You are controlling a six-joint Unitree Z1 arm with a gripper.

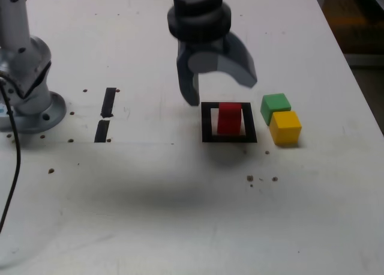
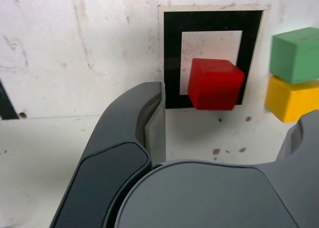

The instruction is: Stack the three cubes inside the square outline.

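Note:
The red cube (image 1: 229,119) (image 2: 215,83) stands on the table inside the square outline (image 1: 207,126) (image 2: 172,54) of black tape, close to one side of it. My gripper (image 1: 221,89) (image 2: 224,126) hangs just above and behind the red cube, open, with nothing between its fingers. To the exterior view's right of the outline, the green cube (image 1: 275,107) (image 2: 296,54) and the yellow cube (image 1: 285,127) (image 2: 290,98) sit side by side on the table, touching each other, the yellow one nearer the camera.
The arm's grey base (image 1: 30,83) stands at the exterior view's left, with a dark cable (image 1: 13,167) trailing forward. Two short black tape strips (image 1: 108,102) lie between base and outline. Small dark specks (image 1: 261,179) dot the white table. The table's edge (image 1: 360,83) runs along the right.

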